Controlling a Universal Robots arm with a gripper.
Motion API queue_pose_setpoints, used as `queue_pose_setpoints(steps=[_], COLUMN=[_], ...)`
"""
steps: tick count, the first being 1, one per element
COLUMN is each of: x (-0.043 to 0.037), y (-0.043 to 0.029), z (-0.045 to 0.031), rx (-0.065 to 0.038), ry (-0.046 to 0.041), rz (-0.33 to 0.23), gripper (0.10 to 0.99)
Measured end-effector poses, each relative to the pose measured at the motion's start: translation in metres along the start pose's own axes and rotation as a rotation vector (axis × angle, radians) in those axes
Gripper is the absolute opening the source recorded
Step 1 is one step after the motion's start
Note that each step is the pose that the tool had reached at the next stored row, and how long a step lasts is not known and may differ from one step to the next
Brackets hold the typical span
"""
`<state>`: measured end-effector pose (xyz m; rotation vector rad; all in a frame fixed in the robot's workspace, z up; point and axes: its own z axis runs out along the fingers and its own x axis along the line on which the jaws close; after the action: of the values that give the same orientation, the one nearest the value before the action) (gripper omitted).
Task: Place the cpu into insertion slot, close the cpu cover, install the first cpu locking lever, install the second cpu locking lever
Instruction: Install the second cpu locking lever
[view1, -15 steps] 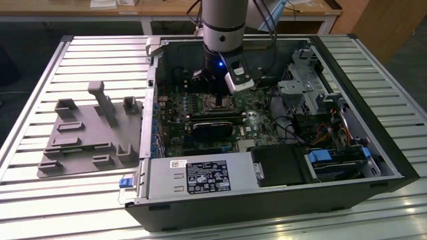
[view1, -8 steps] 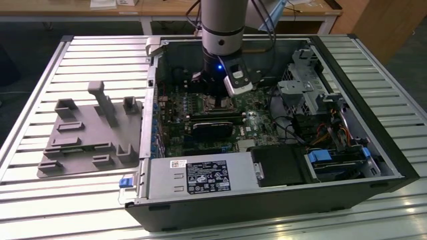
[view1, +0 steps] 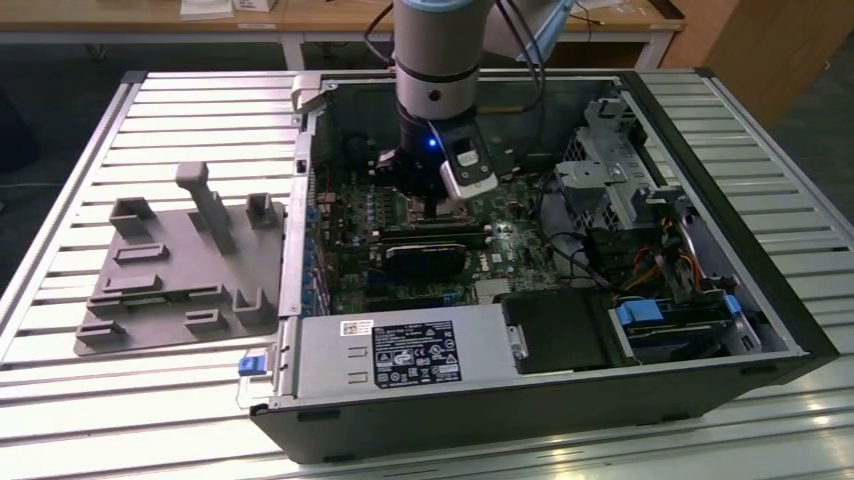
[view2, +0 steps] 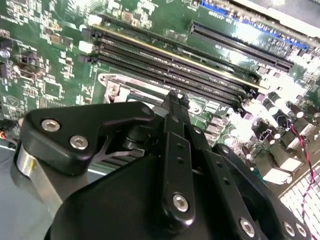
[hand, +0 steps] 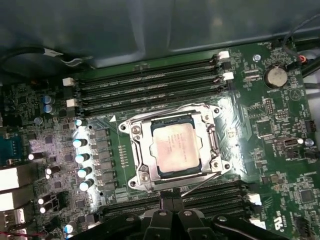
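In the first wrist view the cpu (hand: 174, 148), a pale silvery square, lies in the insertion slot (hand: 213, 145) on the green motherboard. The shiny cpu cover (hand: 141, 152) lies flat around it, and the chip shows through its window. A thin wire locking lever (hand: 200, 184) angles out from the socket's near edge. My gripper (hand: 172, 204) hovers just off that edge, fingers together with nothing seen between them. In the second wrist view the gripper (view2: 175, 100) tips sit by the socket frame (view2: 120, 87). In the exterior view the gripper (view1: 441, 208) reaches down into the open computer case.
Black memory slots (hand: 150, 87) run along both sides of the socket. Case walls (view1: 304, 200), a drive cage (view1: 621, 165), cables (view1: 667, 265) and the power supply (view1: 400, 355) surround the board. A grey fixture plate (view1: 174, 275) lies on the slatted table at the exterior view's left.
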<state>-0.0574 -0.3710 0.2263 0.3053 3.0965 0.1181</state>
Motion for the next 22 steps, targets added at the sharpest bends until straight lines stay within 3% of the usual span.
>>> queue_pose_setpoints(steps=[8, 22], x=[0.0017, 0.0052], y=[-0.0033, -0.015], z=[0.0017, 0.0063], rx=[-0.038, -0.077], ry=[-0.0073, -0.0125], rz=[-0.015, -0.044], gripper=[0.106, 0.106])
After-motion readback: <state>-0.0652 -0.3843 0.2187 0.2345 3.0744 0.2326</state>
